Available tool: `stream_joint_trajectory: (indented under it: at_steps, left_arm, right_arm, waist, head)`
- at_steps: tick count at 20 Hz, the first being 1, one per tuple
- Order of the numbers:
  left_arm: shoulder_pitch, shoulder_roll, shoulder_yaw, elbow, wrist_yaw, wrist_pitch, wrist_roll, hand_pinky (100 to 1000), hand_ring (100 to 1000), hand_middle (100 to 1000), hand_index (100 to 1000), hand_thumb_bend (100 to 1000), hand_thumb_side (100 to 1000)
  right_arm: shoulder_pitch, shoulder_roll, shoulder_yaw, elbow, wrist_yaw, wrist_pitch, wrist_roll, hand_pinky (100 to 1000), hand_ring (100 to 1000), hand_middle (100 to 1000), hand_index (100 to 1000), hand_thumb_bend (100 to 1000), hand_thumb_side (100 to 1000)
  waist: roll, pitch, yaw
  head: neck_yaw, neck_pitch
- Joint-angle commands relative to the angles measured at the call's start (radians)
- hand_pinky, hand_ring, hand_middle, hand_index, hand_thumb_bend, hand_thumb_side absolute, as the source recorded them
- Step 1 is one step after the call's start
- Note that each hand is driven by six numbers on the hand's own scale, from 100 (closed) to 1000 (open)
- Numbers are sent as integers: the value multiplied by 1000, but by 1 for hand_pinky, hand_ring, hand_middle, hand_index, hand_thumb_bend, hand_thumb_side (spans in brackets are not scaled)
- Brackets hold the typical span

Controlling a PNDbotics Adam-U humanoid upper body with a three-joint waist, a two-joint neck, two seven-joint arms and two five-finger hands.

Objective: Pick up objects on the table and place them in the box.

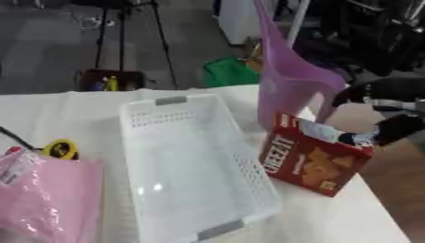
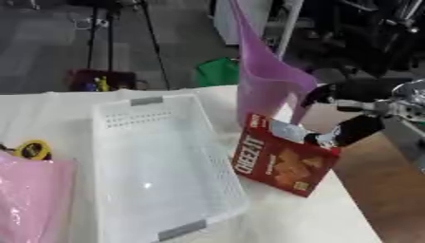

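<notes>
White perforated box (image 1: 195, 166), red cracker carton (image 1: 309, 160), purple pitcher (image 1: 291, 85), pink bag (image 1: 46, 197).

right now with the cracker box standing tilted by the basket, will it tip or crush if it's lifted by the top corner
The cracker box looks like thin cardboard, so it may dent at the corner where the right hand touches it. It probably feels light. Already tilted, it could swing or topple toward the basket.

Red cracker box (image 1: 311, 163): "CHEEZ-IT" down side.

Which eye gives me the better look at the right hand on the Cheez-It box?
The right eye view: the right hand sits well inside the picture, fingers at the Cheez-It box top corner. In the left eye view the hand is near the right edge, partly cut off.
</notes>
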Motion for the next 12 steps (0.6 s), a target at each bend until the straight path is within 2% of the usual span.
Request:
stream_joint_trajectory:
  at_steps: [1, 8, 12]
  left_arm:
    - [-8, 18, 7, -12, 4, -4, 4, 830, 871, 892, 955, 100, 975]
    - [-8, 20, 7, -12, 12, -4, 12, 830, 871, 892, 954, 100, 973]
    - [-6, 19, 8, -12, 16, -4, 16, 830, 871, 892, 954, 100, 975]
  right_arm:
    - [-30, -25, 9, 21, -11, 21, 41, 961, 1000, 931, 962, 398, 839]
    - [-77, 12, 46, 41, -21, 52, 123, 951, 1000, 930, 962, 403, 810]
    - [-116, 44, 59, 65, 0, 67, 134, 946, 1000, 929, 961, 408, 820]
  waist:
    - [0, -21, 0]
    - [1, -17, -2]
    - [6, -16, -4]
  head:
    - [-6, -7]
    - [1, 9]
    - [5, 10]
